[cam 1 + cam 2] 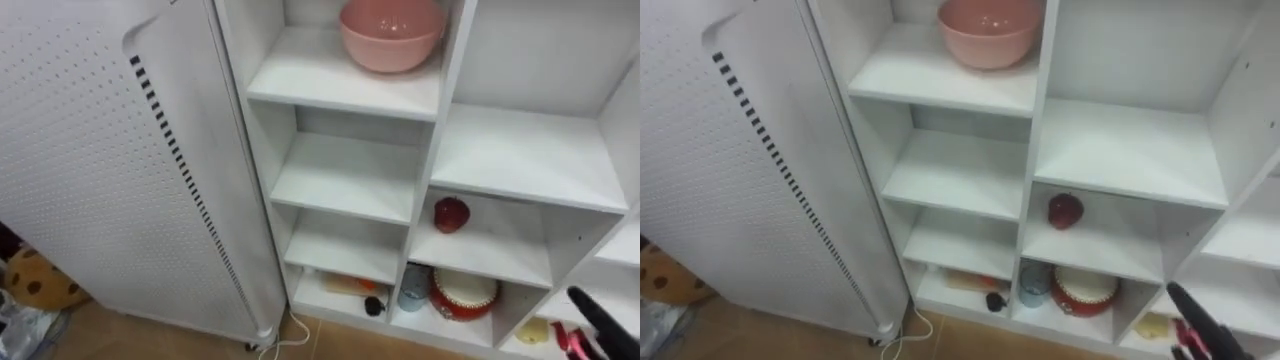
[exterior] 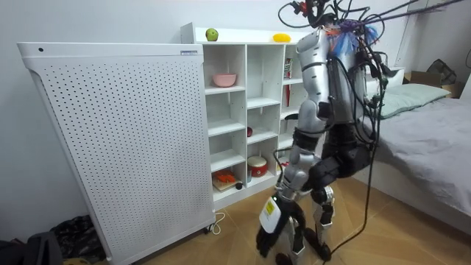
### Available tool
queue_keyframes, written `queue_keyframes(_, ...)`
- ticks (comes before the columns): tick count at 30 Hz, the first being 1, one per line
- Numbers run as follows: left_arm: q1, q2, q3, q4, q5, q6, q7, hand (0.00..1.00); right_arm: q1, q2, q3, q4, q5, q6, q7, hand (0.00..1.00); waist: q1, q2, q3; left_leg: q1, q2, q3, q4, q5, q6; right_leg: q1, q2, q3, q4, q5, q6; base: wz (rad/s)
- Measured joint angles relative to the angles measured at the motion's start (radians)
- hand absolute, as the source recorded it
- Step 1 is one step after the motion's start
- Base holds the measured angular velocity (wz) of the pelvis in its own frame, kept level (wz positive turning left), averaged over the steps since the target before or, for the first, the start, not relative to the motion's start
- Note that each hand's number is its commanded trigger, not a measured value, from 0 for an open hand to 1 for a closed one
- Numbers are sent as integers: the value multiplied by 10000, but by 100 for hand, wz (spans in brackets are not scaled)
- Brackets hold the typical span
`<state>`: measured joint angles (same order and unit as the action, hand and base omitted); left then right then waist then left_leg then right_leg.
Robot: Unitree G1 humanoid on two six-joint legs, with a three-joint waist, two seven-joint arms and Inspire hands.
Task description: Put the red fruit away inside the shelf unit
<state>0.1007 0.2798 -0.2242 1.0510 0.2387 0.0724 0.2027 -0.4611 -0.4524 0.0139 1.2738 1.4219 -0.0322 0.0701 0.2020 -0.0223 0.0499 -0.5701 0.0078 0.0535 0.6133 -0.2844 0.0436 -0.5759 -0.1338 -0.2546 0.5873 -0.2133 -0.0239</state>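
Left eye view: a white open-shelved closet (image 1: 350, 175) stood just beside a white perforated panel (image 1: 80, 150). A pink round bowl (image 1: 390, 35) sat on an upper shelf. A dark red round fruit (image 1: 451, 213), apple-like, sat alone on a shelf in the next column. One level below it was a red-and-white round pot (image 1: 463, 293). The right hand (image 1: 598, 315) showed dark at the lower right corner, low by the bottom compartments and partly cut off. Its fingers were open. The red bit beside it was something on the bottom shelf.

Room view: the robot stood upright close to the closet front, with a grey-covered bed (image 2: 427, 125) behind it. A green round fruit (image 2: 212, 34) and a yellow fruit (image 2: 281, 37) lay on the closet's top, well apart.

Right eye view: same layout, with several shelves bare.

Progress, judged: early. One fruit was shelved, and the two on top likely remained to be placed inside.
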Motion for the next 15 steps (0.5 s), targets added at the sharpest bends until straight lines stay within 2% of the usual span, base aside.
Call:
queue_keyframes(2,93,-40,291,25,-42,-3,41,0,613,315,3,-2,-77,4,186,0,-181,54,-38,676,17,-1,-506,110,-19,813,152,-181,-712,146,49,8)
queue_keyframes(4,104,-150,631,39,10,-16,139,0,1332,651,9,31,-167,3,271,0,-365,11,-95,1462,19,5,-1243,207,-26,1585,201,-258,-1323,223,150,13)
queue_keyframes(5,136,-301,862,76,111,-77,272,0,1841,893,9,41,-319,2,396,0,-420,11,-156,1946,10,17,-1642,246,-19,2041,242,-317,-1686,264,214,8)
queue_keyframes(6,264,-421,967,66,305,-149,310,0,2334,1156,12,121,-604,6,551,0,-581,73,-267,2326,12,4,-1914,281,-18,2555,309,-455,-2115,339,267,9)
queue_keyframes(8,540,-494,1082,-95,400,-299,373,0,3044,1548,28,139,-1106,70,660,0,-740,27,-389,2995,-17,72,-2480,394,-4,3137,328,-456,-2544,391,350,0)
queue_keyframes(11,879,-717,1588,-127,476,-442,606,0,4025,1940,117,140,-2011,114,880,0,-929,-12,-459,4129,-29,271,-3251,445,-2,4062,414,-477,-3103,439,440,-18)
queue_keyframes(12,929,-752,1726,-104,479,-477,704,0,4344,2098,139,139,-2411,117,906,0,-1097,-61,-487,4462,-19,301,-3456,445,-3,4385,468,-463,-3320,460,474,-10)
queue_keyframes(15,954,-871,2124,-68,481,-535,813,0,4960,2436,136,157,-3717,115,920,0,-1321,-197,-484,5338,-3,403,-3911,446,-5,5250,558,-465,-3742,486,519,-6)
